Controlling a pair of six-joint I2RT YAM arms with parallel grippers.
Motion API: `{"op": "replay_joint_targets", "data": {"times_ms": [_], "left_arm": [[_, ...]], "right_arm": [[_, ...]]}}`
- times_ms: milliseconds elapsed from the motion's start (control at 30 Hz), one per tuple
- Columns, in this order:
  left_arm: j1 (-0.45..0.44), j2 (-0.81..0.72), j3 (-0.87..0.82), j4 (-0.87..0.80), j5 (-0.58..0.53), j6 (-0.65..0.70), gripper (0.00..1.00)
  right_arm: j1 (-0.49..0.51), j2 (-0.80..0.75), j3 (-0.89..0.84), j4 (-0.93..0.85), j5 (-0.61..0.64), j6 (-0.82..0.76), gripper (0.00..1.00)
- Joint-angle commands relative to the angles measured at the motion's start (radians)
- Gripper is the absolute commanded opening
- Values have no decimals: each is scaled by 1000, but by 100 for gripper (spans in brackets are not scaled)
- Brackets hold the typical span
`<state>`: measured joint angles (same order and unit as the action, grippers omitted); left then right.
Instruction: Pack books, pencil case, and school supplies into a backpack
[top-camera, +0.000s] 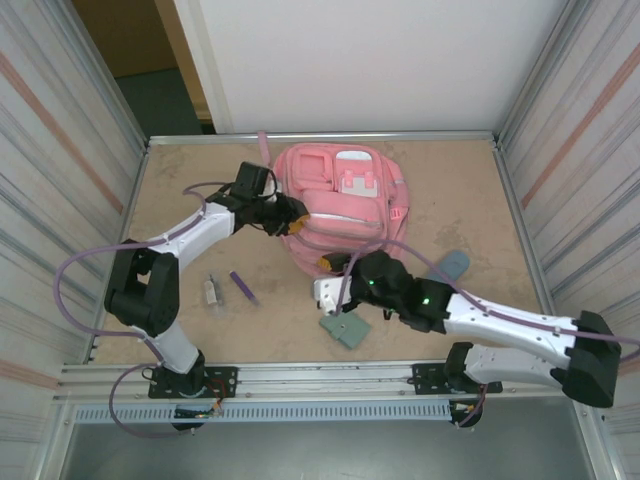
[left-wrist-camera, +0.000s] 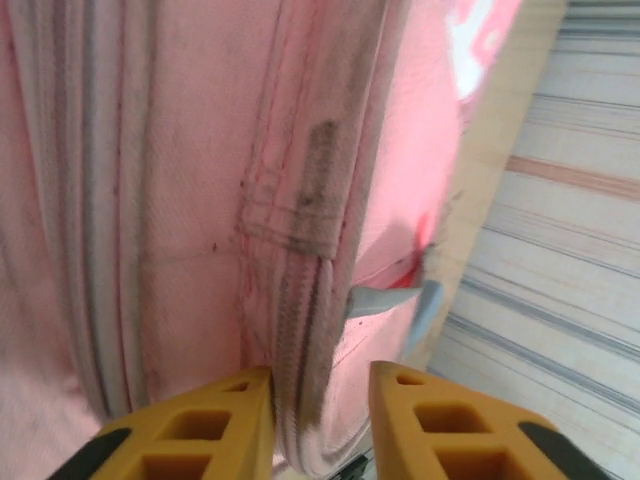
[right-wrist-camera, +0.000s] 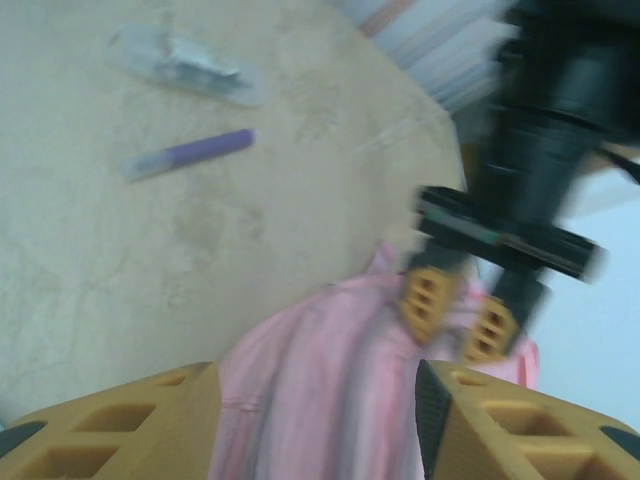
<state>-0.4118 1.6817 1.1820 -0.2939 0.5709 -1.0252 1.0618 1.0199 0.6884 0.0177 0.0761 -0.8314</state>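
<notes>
The bag isn't open yet, so I judge the step in hand to be getting the backpack (top-camera: 345, 190) open. It lies flat toward the far edge of the bench (top-camera: 470, 215), about midway along it. To do this well, one hand should anchor the fabric while the other works the zip or lip away from it. The pull should run along the seam rather than upward, so the whole bag doesn't lift or slide. The bag should also be kept from sweeping toward the loose things.

The left hand (top-camera: 292, 213) is at the backpack's left side. In the left wrist view its fingers (left-wrist-camera: 200, 425) stand partly apart, astride a raised zipped seam. The ridge runs between them without looking squeezed, so I take that hand as open, not gripping.

The right hand (top-camera: 332, 265) is at the backpack's near edge. Its fingers (right-wrist-camera: 130, 420) stand about half apart, with bunched pink fabric filling the gap from one to the other. It is open, not clamped on that fold.

Everything else waits on the bench:
- The sage-green folder (top-camera: 345, 330) is by the near edge, under the right arm.
- The slate-blue pencil case (top-camera: 450, 266) is just right of the bag.
- The purple pen (top-camera: 243, 288) and the small grey-white piece (top-camera: 211, 291) are left of centre.
</notes>
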Motion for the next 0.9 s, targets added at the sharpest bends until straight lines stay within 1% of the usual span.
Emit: {"op": "replay_joint_targets", "data": {"times_ms": [0, 33, 67, 167, 233, 300, 367, 467, 500, 567, 600, 633, 733, 867], "left_arm": [[18, -8, -43, -45, -15, 111, 37], [31, -22, -49, -60, -35, 132, 39], [47, -42, -52, -81, -71, 152, 42], [105, -85, -52, -117, -161, 179, 46], [144, -91, -46, -122, -216, 197, 49], [171, -76, -39, -94, -247, 249, 50], [196, -38, -21, -77, -273, 304, 51], [220, 57, 9, -20, -264, 378, 50], [220, 92, 23, -5, -255, 404, 50], [219, 150, 45, 29, -242, 427, 50], [219, 175, 50, 56, -231, 428, 50], [218, 198, 52, 86, -213, 422, 50], [214, 242, 61, 145, -182, 409, 50], [192, 262, 49, 199, -210, 436, 50]], "right_arm": [[-81, -72, -19, 16, 57, 238, 55], [-113, -89, -21, 41, 92, 306, 57], [-152, -105, -21, 51, 114, 368, 100], [-269, -147, -11, 28, 115, 538, 99], [-329, -160, 4, -38, 103, 598, 99], [-363, -164, 16, -108, 100, 613, 99], [-382, -169, 14, -124, 144, 704, 99], [-415, -183, 32, -209, 255, 1043, 99], [-439, -183, 37, -244, 241, 1127, 99], [-494, -175, 30, -263, 87, 1170, 99], [-510, -158, 27, -275, 38, 1193, 99], [-517, -134, 30, -291, 23, 1219, 99], [-529, -51, 64, -377, 29, 1273, 99], [-565, 68, 95, -409, -59, 1293, 99]]}}
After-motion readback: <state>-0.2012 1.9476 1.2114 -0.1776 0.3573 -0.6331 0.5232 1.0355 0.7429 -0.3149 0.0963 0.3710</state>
